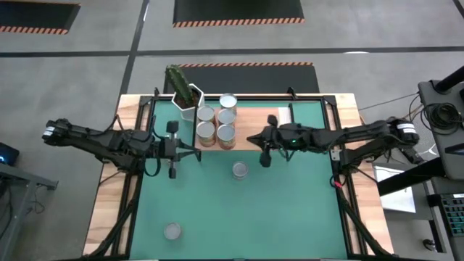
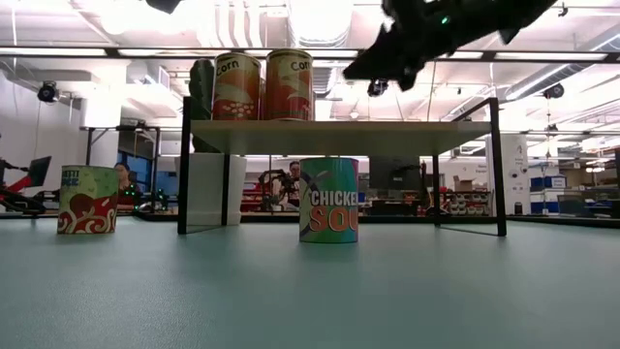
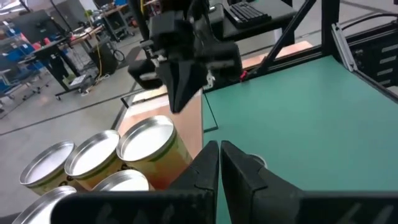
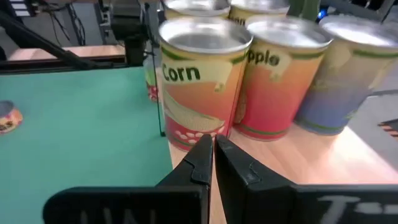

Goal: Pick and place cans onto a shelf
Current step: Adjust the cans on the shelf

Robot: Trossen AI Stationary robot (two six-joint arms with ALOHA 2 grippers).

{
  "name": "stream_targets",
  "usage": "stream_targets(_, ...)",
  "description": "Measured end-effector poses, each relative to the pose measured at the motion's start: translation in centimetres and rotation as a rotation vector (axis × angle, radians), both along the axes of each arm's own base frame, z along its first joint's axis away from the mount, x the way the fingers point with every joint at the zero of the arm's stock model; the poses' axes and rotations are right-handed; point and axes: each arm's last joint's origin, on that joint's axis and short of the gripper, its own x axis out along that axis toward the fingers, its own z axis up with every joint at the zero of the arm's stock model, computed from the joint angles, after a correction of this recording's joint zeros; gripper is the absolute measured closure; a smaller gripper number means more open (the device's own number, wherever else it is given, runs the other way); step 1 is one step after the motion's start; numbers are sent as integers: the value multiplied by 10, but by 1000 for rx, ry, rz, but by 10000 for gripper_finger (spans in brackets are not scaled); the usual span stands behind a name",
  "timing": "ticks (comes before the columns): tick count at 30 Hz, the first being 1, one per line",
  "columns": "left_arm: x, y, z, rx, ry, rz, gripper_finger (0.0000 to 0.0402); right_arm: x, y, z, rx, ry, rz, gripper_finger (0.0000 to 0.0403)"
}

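While five cans stand clustered at the left end of the shelf, two more sit on the tabletop. Both grippers, left and right, hover empty with fingers pressed together.

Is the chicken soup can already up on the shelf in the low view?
No. The chicken soup can stands on the green mat in front of the shelf, whose top holds the corn cans.

Grey floor with striped black mats; ceiling lights overhead.
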Motion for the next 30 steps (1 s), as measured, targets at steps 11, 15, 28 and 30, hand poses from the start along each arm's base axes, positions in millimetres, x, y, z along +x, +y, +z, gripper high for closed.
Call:
stream_targets(11, 0, 0, -1, 1, 6, 0, 402, 40, -4, -20, -35, 84, -73, 394)
stream_targets(15, 0, 0, 0, 0, 4, -1, 402, 47, -5, -18, -47, 99, -68, 394)
stream_targets(28, 0, 0, 0, 0, 3, -1, 402, 48, -2, -16, -24, 132, -65, 394)
stream_targets(30, 0, 0, 0, 0, 2, -1, 402, 48, -2, -16, -27, 133, -63, 394)
